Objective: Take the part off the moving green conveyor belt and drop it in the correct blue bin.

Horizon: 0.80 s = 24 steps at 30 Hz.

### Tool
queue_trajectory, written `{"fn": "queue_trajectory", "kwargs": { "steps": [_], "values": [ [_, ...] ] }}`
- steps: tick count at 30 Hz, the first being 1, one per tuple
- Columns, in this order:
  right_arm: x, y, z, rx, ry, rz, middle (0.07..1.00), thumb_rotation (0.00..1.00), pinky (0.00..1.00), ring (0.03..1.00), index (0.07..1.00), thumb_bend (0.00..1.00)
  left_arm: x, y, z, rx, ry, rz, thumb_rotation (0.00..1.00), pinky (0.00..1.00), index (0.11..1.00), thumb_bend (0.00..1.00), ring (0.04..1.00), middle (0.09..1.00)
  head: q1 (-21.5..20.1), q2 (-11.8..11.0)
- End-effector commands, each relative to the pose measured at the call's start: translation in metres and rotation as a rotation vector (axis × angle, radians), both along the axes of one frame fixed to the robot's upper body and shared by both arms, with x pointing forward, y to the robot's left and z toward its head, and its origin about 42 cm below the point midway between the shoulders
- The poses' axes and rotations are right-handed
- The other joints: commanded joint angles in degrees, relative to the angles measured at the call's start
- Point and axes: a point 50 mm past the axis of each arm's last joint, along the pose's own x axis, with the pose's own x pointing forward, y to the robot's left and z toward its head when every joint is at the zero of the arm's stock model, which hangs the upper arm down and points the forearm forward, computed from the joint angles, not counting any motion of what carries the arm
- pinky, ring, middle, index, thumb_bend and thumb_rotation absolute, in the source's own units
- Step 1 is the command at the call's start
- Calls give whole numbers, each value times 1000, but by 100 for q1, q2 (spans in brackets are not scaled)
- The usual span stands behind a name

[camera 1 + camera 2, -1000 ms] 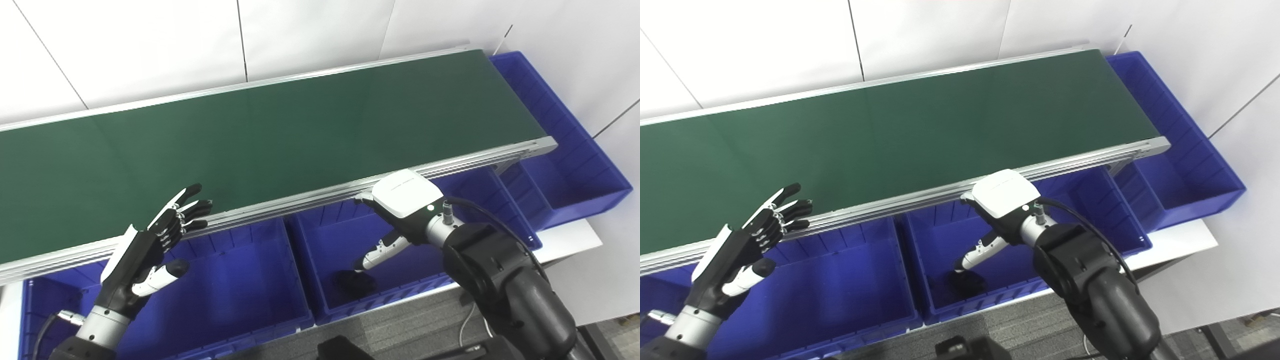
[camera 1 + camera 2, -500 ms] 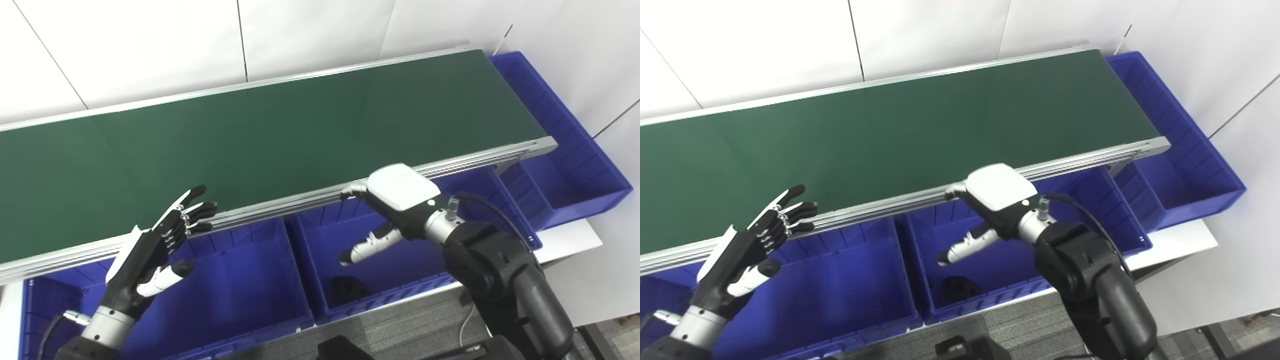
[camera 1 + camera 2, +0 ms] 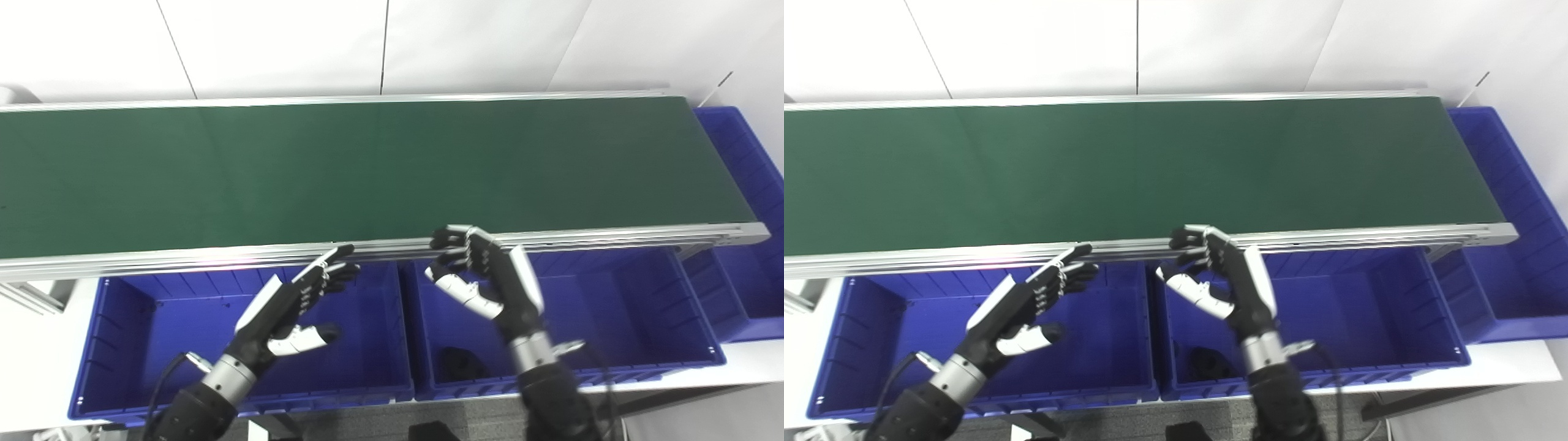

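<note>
I see the green conveyor belt [image 3: 380,165] running across the whole upper half of the frame, its aluminium front rail [image 3: 551,236] crossing at mid height. No part rides on the belt surface that I can make out.

Three blue bins sit below the rail: the left bin [image 3: 104,343] at lower left, the middle bin [image 3: 643,318] at lower centre-right, and a far bin [image 3: 753,184] at the right edge past the belt's end.

The part [image 3: 460,362], a dark lump, lies on the floor of the middle bin near its front left corner, low in the frame. Too dark for me to tell its shape.

My left hand [image 3: 288,303] sits lower centre-left over the left bin, fingers [image 3: 331,266] stretched out and spread toward the rail, thumb out to the side, holding nothing.

My right hand [image 3: 490,275] is at frame centre, just right of the left hand, above the middle bin's left part. Its fingers [image 3: 456,245] are curled loosely with tips at the rail's lower edge, thumb apart from them, nothing held. It is well above the part, not touching it.

Both forearms enter from the bottom edge.
</note>
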Motion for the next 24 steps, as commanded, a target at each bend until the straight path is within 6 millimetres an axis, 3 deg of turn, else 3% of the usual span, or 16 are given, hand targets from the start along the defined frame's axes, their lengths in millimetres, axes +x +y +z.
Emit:
{"fn": "queue_trajectory", "kwargs": {
  "steps": [1, 3, 7, 14, 18, 24],
  "values": [
    [4, -17, 3, -30, -137, 17, 730, 664, 558, 644, 709, 626, 3, -3, 6, -13, -73, 6, 721, 862, 936, 828, 879, 867, 38, -31],
    [5, -23, -6, -35, -148, 24, 735, 656, 560, 645, 710, 620, 4, -5, 4, -14, -72, 10, 716, 862, 933, 830, 877, 866, 131, -85],
    [4, -23, -19, -19, -154, 25, 719, 728, 573, 648, 705, 628, 2, -6, 0, -12, -68, 16, 715, 864, 928, 851, 871, 863, 152, -130],
    [2, -16, -27, -21, -129, 58, 732, 801, 594, 660, 734, 661, 1, -3, -4, -12, -69, 9, 709, 879, 932, 848, 880, 868, 42, -196],
    [1, -15, -33, -9, -112, 59, 726, 839, 607, 657, 737, 690, 0, -3, -8, -10, -72, 6, 706, 884, 929, 842, 878, 863, 106, -487],
    [-1, -16, -40, -14, -108, 80, 733, 906, 608, 658, 740, 712, -2, -4, -15, -11, -66, 1, 695, 893, 926, 847, 878, 862, 179, -682]
  ]
}}
